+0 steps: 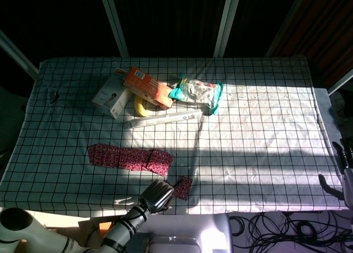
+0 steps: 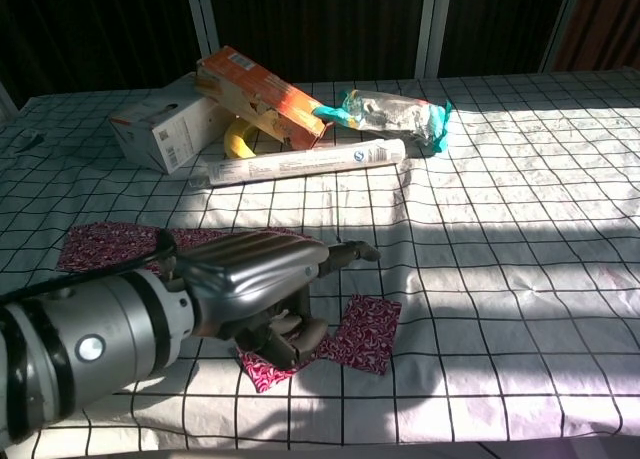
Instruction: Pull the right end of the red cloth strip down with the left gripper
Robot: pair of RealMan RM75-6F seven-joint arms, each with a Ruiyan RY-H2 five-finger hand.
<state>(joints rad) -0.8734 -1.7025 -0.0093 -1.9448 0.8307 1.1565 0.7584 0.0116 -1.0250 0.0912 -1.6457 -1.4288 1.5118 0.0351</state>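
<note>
The red patterned cloth strip point(image 1: 129, 157) lies flat at the front left of the table. Its right end point(image 1: 183, 186) point(image 2: 367, 324) is folded down towards the front edge, with a corner point(image 2: 256, 370) showing under my left hand. The left hand point(image 1: 159, 192) point(image 2: 262, 291) hovers over that fold, its upper fingers point(image 2: 350, 251) stretched out above the cloth and its lower fingers curled just over it. It grips nothing that I can see. My right hand point(image 1: 342, 167) shows only as dark fingers, spread apart, at the far right edge beyond the table.
At the back left lie a white box point(image 1: 110, 96), an orange box point(image 1: 146, 86), a banana point(image 1: 140, 107), a long white tube point(image 1: 165, 118) and a teal-edged snack bag point(image 1: 197, 93). The checked tablecloth point(image 1: 259, 137) covers the table. Cables lie on the floor at the front right.
</note>
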